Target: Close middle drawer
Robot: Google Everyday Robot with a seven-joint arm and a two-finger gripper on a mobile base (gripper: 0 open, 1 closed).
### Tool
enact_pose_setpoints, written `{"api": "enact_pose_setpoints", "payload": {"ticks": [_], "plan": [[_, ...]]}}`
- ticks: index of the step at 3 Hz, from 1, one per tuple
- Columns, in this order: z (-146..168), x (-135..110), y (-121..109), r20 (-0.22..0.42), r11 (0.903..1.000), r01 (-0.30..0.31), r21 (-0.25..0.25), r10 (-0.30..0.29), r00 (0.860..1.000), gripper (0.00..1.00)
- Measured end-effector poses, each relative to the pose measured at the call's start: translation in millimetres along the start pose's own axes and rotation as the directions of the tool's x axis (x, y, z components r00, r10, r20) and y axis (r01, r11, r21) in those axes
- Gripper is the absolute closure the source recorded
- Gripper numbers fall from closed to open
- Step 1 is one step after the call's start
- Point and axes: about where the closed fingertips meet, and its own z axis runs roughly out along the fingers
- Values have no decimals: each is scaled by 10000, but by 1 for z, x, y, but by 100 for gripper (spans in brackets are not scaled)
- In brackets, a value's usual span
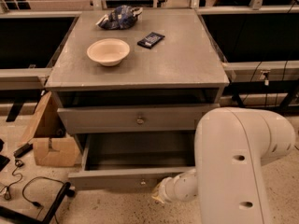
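Observation:
The middle drawer (122,178) is the wide, shallow grey one at the bottom of the grey cabinet. It stands pulled out, showing its bare grey inside (140,148). Its low front panel has a small round knob (143,182). My gripper (160,196) is at the end of the white arm, low on the floor side. It is against the drawer's front panel, just right of the knob. Above it is a similar drawer with a taller front panel (140,120), which is pushed in.
On the cabinet top (187,64) are a cream bowl (108,51), a dark phone-like object (151,39) and a crumpled blue bag (119,17). A cardboard box (49,139) and cables (32,190) lie on the floor at left. My white arm body (238,167) fills the lower right.

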Motion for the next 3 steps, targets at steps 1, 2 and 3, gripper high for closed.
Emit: {"api": "enact_pose_setpoints", "payload": {"ticks": [1,2,3], "plan": [[3,-9,-11,5,9999,129,91,-129,9999,100],[7,-19,-25,12,9994,271,195,-271,9996,100],[8,-23,-29,13,9992,325,237,-325,9995,100]]}}
